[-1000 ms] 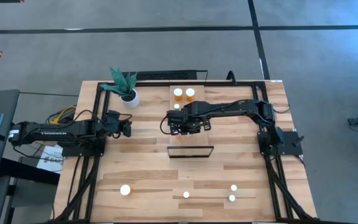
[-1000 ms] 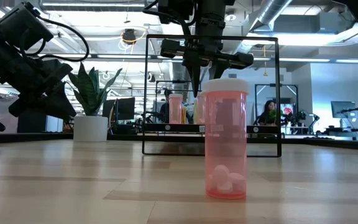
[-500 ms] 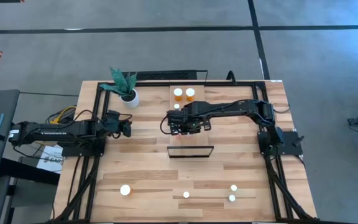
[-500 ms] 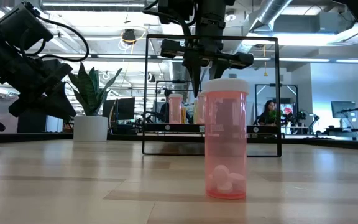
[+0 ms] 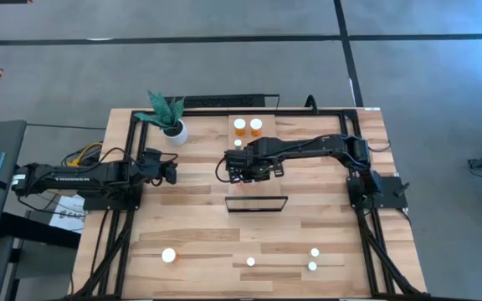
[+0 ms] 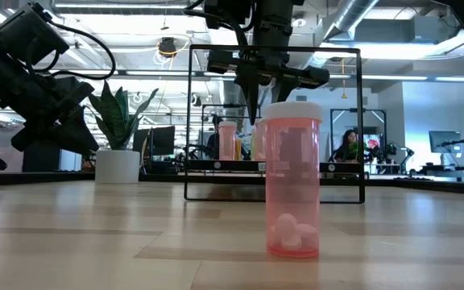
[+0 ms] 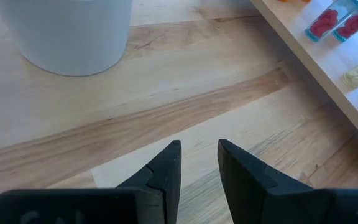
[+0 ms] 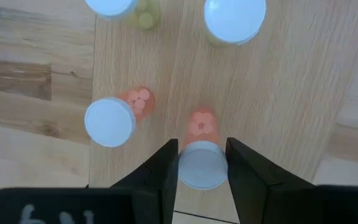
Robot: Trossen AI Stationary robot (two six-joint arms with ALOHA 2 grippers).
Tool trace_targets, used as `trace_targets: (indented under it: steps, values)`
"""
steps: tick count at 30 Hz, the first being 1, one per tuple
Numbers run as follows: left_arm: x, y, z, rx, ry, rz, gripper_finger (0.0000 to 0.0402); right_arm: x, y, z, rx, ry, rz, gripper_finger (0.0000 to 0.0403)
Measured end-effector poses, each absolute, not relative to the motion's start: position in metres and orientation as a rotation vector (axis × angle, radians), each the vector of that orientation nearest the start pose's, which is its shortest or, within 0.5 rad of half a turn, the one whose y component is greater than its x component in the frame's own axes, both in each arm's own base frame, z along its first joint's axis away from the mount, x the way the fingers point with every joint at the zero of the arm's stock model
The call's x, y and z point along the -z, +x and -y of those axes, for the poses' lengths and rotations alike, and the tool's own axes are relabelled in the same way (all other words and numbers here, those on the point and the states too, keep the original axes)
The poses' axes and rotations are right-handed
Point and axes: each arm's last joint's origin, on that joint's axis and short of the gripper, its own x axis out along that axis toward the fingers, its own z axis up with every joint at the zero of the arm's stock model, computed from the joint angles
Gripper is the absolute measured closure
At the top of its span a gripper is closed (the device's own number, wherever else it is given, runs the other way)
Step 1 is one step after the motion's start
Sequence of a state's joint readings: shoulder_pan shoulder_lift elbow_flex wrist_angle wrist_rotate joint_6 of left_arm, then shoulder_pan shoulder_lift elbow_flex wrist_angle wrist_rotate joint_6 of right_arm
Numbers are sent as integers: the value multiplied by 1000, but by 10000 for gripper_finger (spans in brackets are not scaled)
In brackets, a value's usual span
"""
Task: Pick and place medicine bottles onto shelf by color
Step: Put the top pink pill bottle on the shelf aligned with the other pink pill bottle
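just right claw [image 8: 201, 163] fingers flanking a white-capped, pink, pill-filled medicine bottle [image 8: 200, 155] on shelf [image 8: 278, 93]

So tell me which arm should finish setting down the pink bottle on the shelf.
The right. Its claw hangs over the shelf with the pink bottle between its fingers, beside another pink bottle. The left claw is slightly open and empty, by the white pot, off the shelf.

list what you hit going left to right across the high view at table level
left gripper → potted plant → right gripper over the shelf → right arm's base
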State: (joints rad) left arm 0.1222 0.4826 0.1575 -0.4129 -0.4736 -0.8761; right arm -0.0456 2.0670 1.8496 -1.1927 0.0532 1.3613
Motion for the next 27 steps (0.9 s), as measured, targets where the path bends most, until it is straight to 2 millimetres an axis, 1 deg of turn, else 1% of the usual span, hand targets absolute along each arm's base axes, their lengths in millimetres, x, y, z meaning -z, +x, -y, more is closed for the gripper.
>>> trace_targets:
  steps: [5,9,16,27]
  values:
    - [-142,104,-26,-844,-680,-435,310,-246,413,21,1019,1108,-1115,250]
    - [-142,104,-26,-844,-680,-435,310,-246,413,21,1018,1108,-1115,252]
    - [-142,104,-26,-844,-680,-435,310,-239,412,21,1021,1110,-1114,258]
    - [-142,104,-26,-844,-680,-436,310,-238,412,21,1023,1108,-1118,248]
